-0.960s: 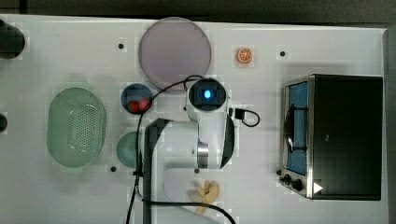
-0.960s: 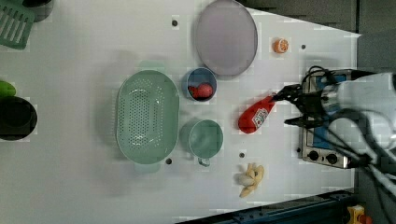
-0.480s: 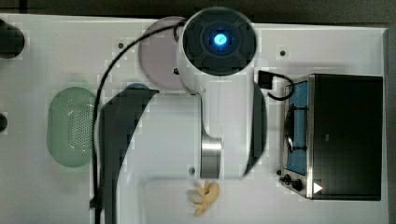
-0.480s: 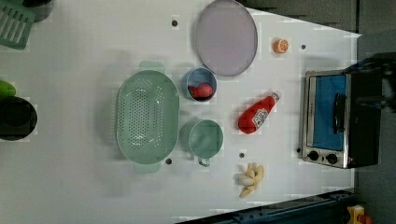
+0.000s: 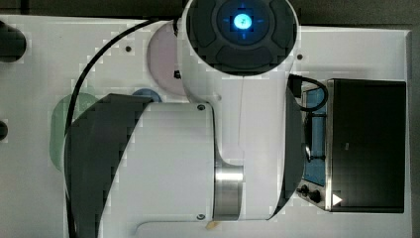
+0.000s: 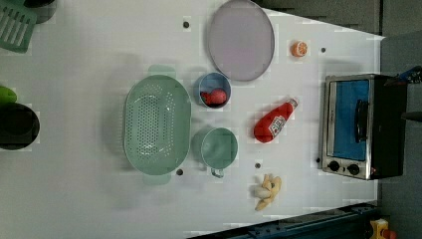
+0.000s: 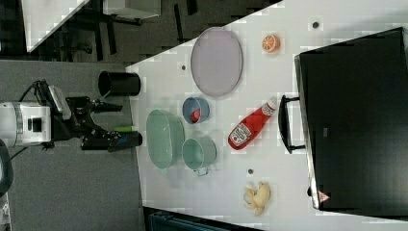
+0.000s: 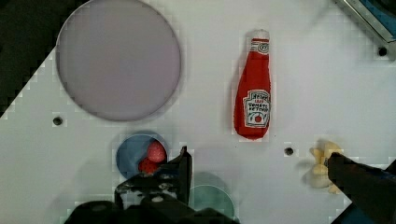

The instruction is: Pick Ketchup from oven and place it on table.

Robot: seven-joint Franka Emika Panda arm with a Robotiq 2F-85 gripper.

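The table (image 6: 99, 209) is wide and white; the oven (image 6: 361, 127) stands at the left view's right, door shut. The ketchup (image 6: 272, 122) lies flat on the table just beside it, already out. My gripper (image 7: 103, 122) hangs high, wide open and empty. I judge the placing done; next I only need to stay clear.

Robot lab, white holed table (image 6: 99, 209), toy kitchenware, grey floor (image 7: 72, 192)

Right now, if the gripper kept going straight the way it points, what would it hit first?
Probably bare table, just off the base of the Ketchup. The open gripper hangs high above it, so the exact spot is uncertain.
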